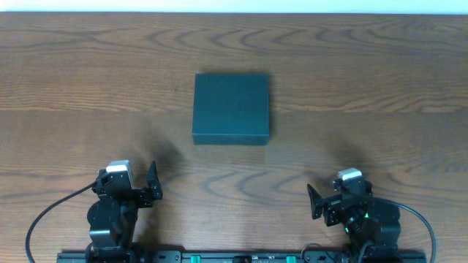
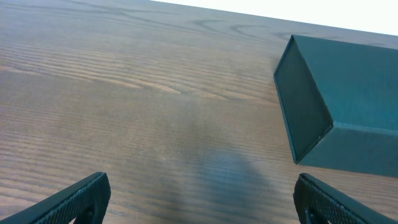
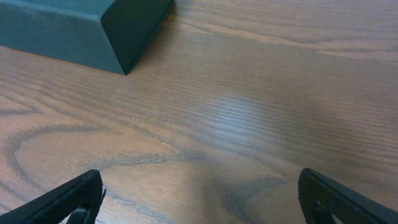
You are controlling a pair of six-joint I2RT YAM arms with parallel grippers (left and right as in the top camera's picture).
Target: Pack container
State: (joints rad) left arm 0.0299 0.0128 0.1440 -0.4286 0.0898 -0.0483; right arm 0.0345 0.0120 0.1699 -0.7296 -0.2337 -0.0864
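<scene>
The container (image 1: 231, 107), a dark teal square cardboard box, lies closed and flat on the wooden table at its middle. It shows at the right of the left wrist view (image 2: 339, 106) and at the top left of the right wrist view (image 3: 87, 28). My left gripper (image 1: 152, 186) is open and empty near the front left, well short of the box; its fingers (image 2: 200, 199) frame bare wood. My right gripper (image 1: 314, 202) is open and empty near the front right; its fingers (image 3: 202, 196) also frame bare wood. No snack packets are in view.
The wooden table (image 1: 365, 80) stretches around the box on all sides. A white strip runs along the far edge. The arm bases and a black rail sit at the front edge.
</scene>
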